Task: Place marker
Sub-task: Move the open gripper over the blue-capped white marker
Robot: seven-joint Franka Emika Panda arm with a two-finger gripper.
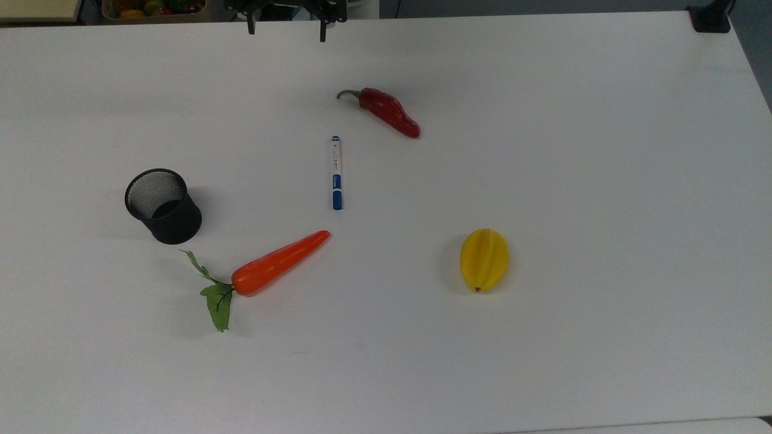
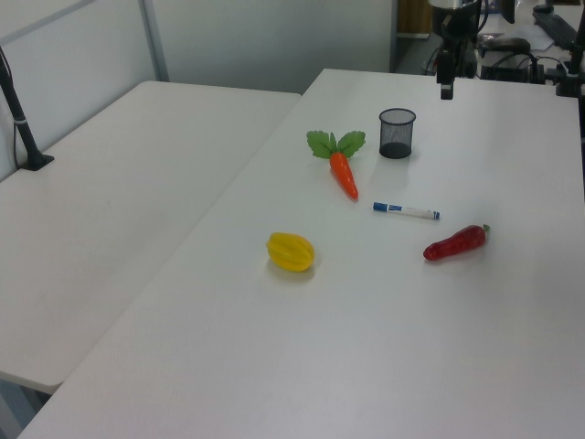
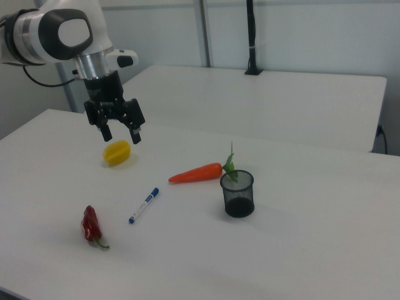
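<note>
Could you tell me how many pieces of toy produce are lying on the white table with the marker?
3. In the top view, the chili lies beyond the marker, the carrot lower left near the mesh cup, and the yellow fruit lower right.

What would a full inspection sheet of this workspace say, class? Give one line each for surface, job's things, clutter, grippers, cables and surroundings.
Surface: white table, bare apart from the items listed.
Job's things: marker lying flat mid-table, untouched.
Clutter: black mesh cup upright; carrot; red chilli; yellow starfruit; all apart.
Grippers: gripper open, raised above the table, holding nothing.
Cables: black cable on the arm.
Surroundings: second white table; black post.
</note>
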